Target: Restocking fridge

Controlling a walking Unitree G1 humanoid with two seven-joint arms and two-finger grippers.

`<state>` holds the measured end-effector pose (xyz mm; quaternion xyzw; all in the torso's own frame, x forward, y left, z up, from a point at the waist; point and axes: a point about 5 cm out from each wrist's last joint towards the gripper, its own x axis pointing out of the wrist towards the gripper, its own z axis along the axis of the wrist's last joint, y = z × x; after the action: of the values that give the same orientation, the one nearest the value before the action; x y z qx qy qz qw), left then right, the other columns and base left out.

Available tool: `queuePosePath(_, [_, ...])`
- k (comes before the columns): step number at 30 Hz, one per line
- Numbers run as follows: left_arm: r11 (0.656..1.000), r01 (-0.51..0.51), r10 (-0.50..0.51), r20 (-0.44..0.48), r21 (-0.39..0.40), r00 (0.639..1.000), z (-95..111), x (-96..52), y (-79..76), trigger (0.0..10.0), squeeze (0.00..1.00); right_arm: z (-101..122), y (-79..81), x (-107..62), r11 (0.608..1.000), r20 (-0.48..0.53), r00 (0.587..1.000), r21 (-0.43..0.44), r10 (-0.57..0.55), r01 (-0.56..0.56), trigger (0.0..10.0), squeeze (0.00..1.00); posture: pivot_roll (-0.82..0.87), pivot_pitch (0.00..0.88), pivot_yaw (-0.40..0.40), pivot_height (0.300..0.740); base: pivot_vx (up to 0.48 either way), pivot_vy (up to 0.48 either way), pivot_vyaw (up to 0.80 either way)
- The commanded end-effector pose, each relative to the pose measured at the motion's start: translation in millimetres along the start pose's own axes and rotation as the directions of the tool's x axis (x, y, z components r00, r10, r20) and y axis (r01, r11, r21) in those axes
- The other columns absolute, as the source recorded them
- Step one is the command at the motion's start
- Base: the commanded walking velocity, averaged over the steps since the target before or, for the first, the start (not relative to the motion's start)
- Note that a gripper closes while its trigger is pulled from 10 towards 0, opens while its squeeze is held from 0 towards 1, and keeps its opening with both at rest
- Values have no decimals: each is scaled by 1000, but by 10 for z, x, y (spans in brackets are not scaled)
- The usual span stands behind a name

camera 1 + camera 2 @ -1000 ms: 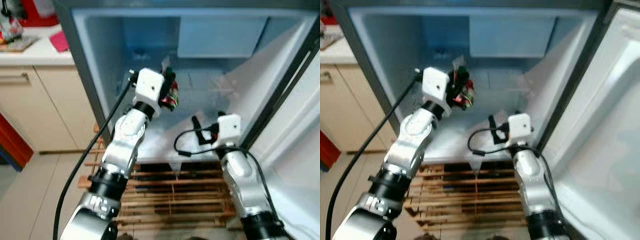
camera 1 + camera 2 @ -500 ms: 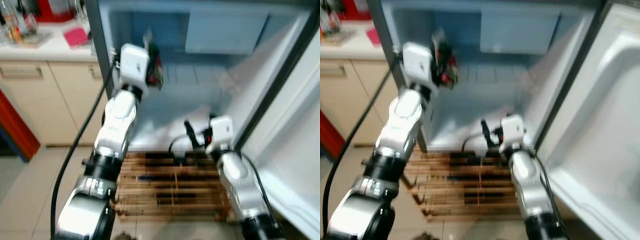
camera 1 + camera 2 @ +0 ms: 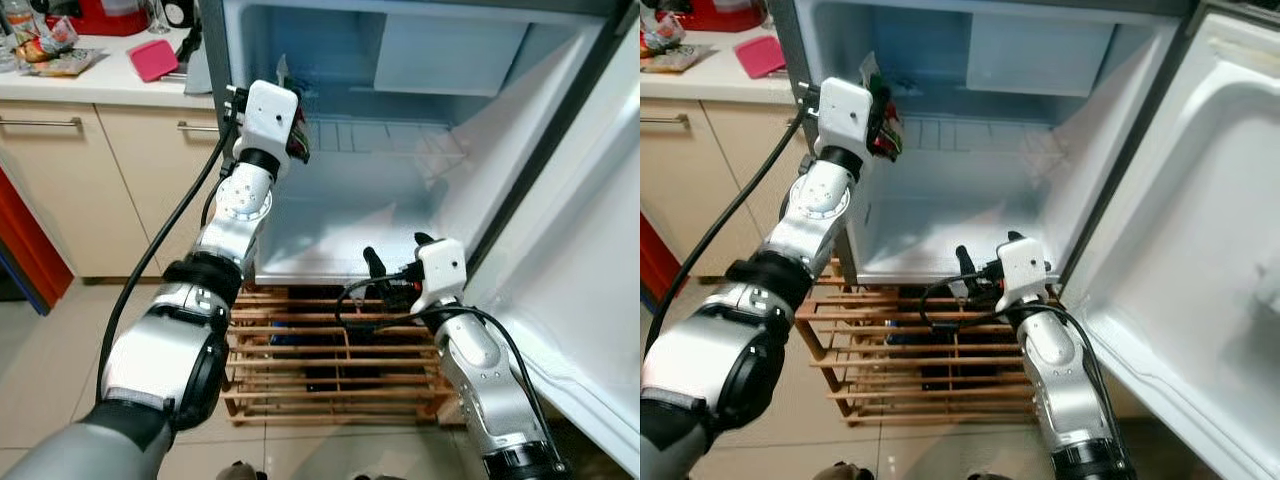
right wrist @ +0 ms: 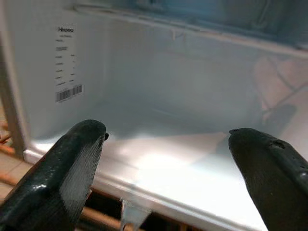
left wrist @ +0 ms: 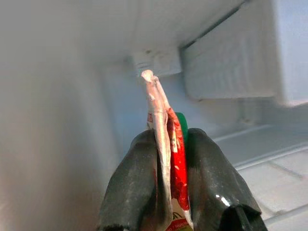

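Observation:
The fridge (image 3: 340, 230) stands open before me, its lit white inside bare, with a wire shelf (image 3: 380, 135) across the back. My left gripper (image 3: 297, 135) is raised by the fridge's left wall at shelf height. It is shut on a flat red, white and green packet (image 5: 156, 106), whose sealed top edge sticks out past the fingertips (image 5: 134, 159). My right gripper (image 3: 395, 255) hangs low at the front edge of the fridge floor. Its two fingers (image 4: 72, 159) are spread open with nothing between them.
The fridge door (image 3: 1200, 220) swings wide open on the right. Under the fridge sits a wooden slatted rack (image 3: 330, 360). To the left are beige cabinets (image 3: 80, 180) and a white counter (image 3: 90, 85) with a pink item (image 3: 153, 58) and clutter.
The camera has pulled back and the picture has sharpened. Relative to the fridge, my left gripper with the packet has moved toward the left wall. The right gripper stays low at the front.

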<state>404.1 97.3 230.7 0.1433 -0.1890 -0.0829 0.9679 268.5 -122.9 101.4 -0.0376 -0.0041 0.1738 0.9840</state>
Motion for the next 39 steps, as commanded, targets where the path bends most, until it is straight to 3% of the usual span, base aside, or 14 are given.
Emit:
queuePosePath(1, [1000, 17, -18, 51, 4, 999, 136, 69, -43, 10000, 0, 45, -15, -18, 1000, 2, 1000, -16, 2, -2, 10000, 0, -191, 0, -48, 740, 0, 0, 0])
queuePosePath(5, [991, 117, -111, 98, -59, 989, 304, 148, -235, 10000, 0, 32, -10, -194, 999, -27, 1000, -40, 1, -2, 10000, 0, -237, 15, -49, 740, 0, 0, 0])
queuePosePath(7, [991, 130, -125, 108, -41, 986, 335, 156, -294, 10000, 0, 21, -22, -216, 999, -35, 999, -38, -6, 4, 10000, 0, -239, 23, -47, 740, 0, 0, 0])
queuePosePath(11, [998, 61, -60, 53, -11, 997, 266, 168, -198, 10000, 0, 23, 14, -309, 999, -53, 999, -31, -12, 10, 10000, 0, -264, 51, -45, 740, 0, 0, 0])
queuePosePath(14, [998, 25, -23, 27, -58, 999, 233, 172, -116, 10000, 0, 28, 42, -364, 999, -60, 998, -39, -9, 7, 10000, 0, -272, 56, -37, 740, 0, 0, 0])
queuePosePath(19, [995, 87, -83, 66, -57, 994, 194, 104, -202, 10000, 0, 91, 19, -393, 998, -45, 998, -45, -51, 49, 10000, 0, -266, 46, -20, 740, 0, 0, 0])
queuePosePath(20, [978, 177, -166, 104, -110, 981, 108, -35, -328, 10000, 0, 139, -38, -400, 995, -25, 995, -36, -97, 96, 10000, 0, -229, 24, -6, 740, 0, 0, 0])
queuePosePath(21, [978, 177, -166, 104, -110, 981, 108, -35, -328, 10000, 0, 139, -38, -400, 995, -25, 995, -36, -97, 96, 10000, 0, -229, 24, -6, 740, 0, 0, 0])
queuePosePath(22, [949, 275, -254, 144, -154, 956, 35, -255, -493, 10000, 0, 129, -79, -404, 992, -23, 992, -26, -126, 125, 10000, 0, -193, 5, 3, 740, 0, 0, 0])
queuePosePath(23, [949, 275, -254, 144, -154, 956, 35, -255, -493, 10000, 0, 129, -79, -404, 992, -23, 992, -26, -126, 125, 10000, 0, -193, 5, 3, 740, 0, 0, 0])
queuePosePath(26, [923, 322, -295, 147, -211, 944, 5, -523, -603, 10000, 0, 66, -78, -369, 991, -34, 991, -17, -131, 130, 10000, 0, -145, 0, 20, 740, 0, 0, 0])
queuePosePath(30, [911, 321, -299, 122, -258, 946, 29, -870, -610, 10000, 0, 57, -45, -283, 992, -25, 992, 1, -125, 125, 10000, 0, -99, 0, 23, 740, 0, 0, 0])
queuePosePath(35, [918, 261, -238, 111, -298, 965, 98, -1053, -484, 10000, 0, 97, -11, -204, 994, -3, 994, 8, -109, 109, 10000, 0, -60, 0, 8, 740, 0, 0, 0])
queuePosePath(39, [924, 254, -219, 151, -285, 964, 283, -1023, -417, 10000, 0, 189, -97, -137, 989, 48, 988, 5, -149, 149, 10000, 0, -40, 0, -15, 740, 78, 0, 0])
